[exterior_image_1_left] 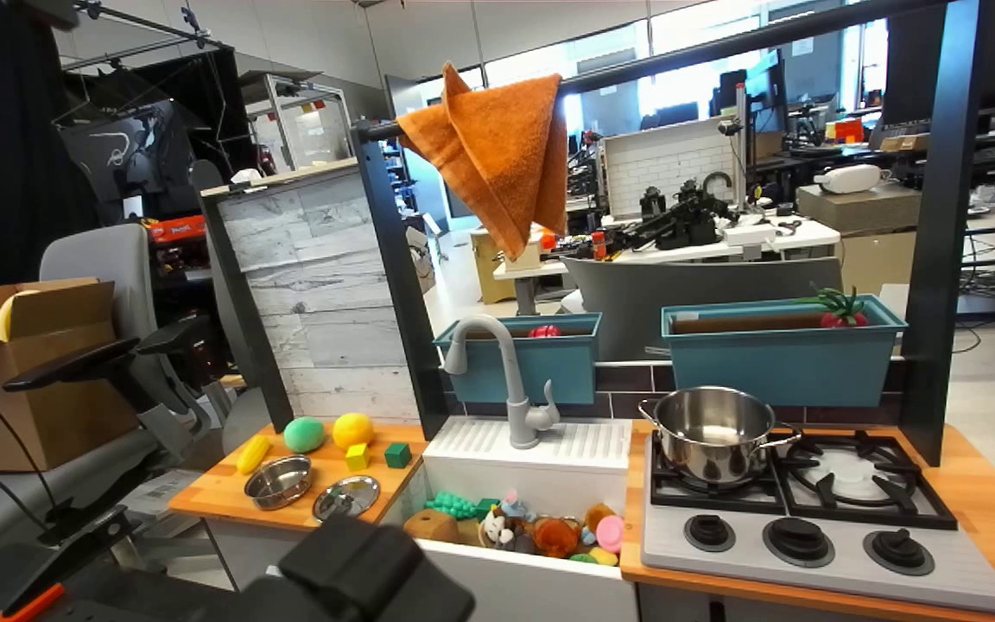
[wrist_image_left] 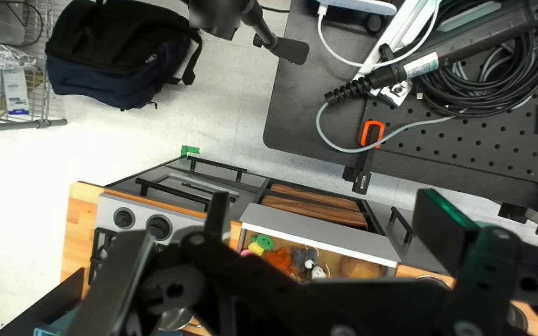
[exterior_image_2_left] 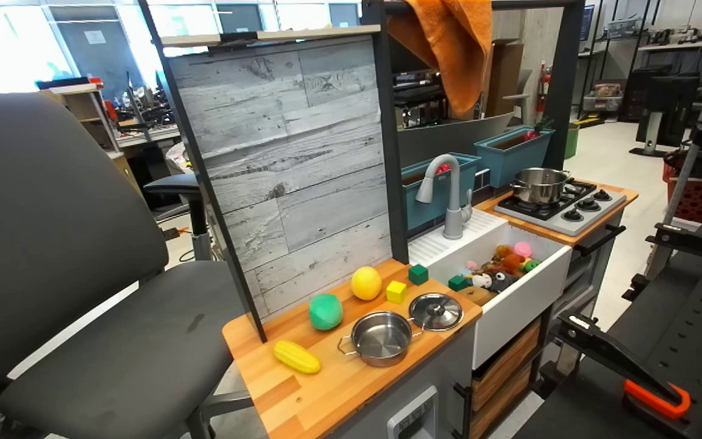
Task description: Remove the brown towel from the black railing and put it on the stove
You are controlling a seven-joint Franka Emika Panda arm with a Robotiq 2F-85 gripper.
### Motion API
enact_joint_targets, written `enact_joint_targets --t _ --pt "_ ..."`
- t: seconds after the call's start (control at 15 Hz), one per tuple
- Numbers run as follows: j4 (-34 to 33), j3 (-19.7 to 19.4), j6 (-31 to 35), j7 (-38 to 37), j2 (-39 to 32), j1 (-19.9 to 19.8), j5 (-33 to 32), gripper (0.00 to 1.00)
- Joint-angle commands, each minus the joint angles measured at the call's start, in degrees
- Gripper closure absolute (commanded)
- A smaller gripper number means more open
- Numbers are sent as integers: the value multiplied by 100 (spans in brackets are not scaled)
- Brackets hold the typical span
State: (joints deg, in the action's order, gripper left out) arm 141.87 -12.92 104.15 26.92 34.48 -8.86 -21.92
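The brown towel (exterior_image_1_left: 510, 155) hangs folded over the left part of the black railing (exterior_image_1_left: 705, 62), its pointed lower end loose above the sink. Both also show in an exterior view, the towel (exterior_image_2_left: 460, 55) and the railing (exterior_image_2_left: 531, 4), cut by the top edge. The stove (exterior_image_1_left: 834, 553) stands at the right end of the counter and also shows in an exterior view (exterior_image_2_left: 570, 227) and in the wrist view (wrist_image_left: 141, 220). My gripper (wrist_image_left: 329, 214) is open and empty in the wrist view, its fingers wide apart above the sink front. The towel is out of the wrist view.
A steel pot (exterior_image_1_left: 713, 453) sits on the stove's left burner. The faucet (exterior_image_1_left: 515, 380) rises behind the white sink (exterior_image_1_left: 515, 574), which holds plush toys. Two teal planters (exterior_image_1_left: 778, 367) hang behind. A dark blurred shape (exterior_image_1_left: 377, 570) fills the lower foreground. Thick black posts (exterior_image_1_left: 951, 259) flank the railing.
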Motion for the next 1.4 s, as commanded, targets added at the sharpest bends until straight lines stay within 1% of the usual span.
enact_joint_targets --t 0.0,0.13,0.33,0.53,0.6,0.73,0.8,0.93,1.0,1.13,1.33 --pt "18 -44 58 -54 -34 63 -60 0" --pt "88 -102 489 -27 -140 122 -48 0" --pt "43 -204 1640 49 -586 252 80 0" --pt "-122 -298 2877 -13 -1170 379 559 0" --pt "-236 -325 3167 46 -1392 440 804 0" --pt "-547 -323 3479 166 -1850 557 1285 0" --pt "-743 -314 3569 212 -2069 622 1574 0" --pt "-1235 -248 3543 286 -2509 721 2113 0" --pt "-1540 -201 3406 327 -2729 755 2364 0" --pt "-2069 -71 3378 231 -3109 742 2774 0" --pt "-2975 109 2972 245 -3712 617 3193 0"
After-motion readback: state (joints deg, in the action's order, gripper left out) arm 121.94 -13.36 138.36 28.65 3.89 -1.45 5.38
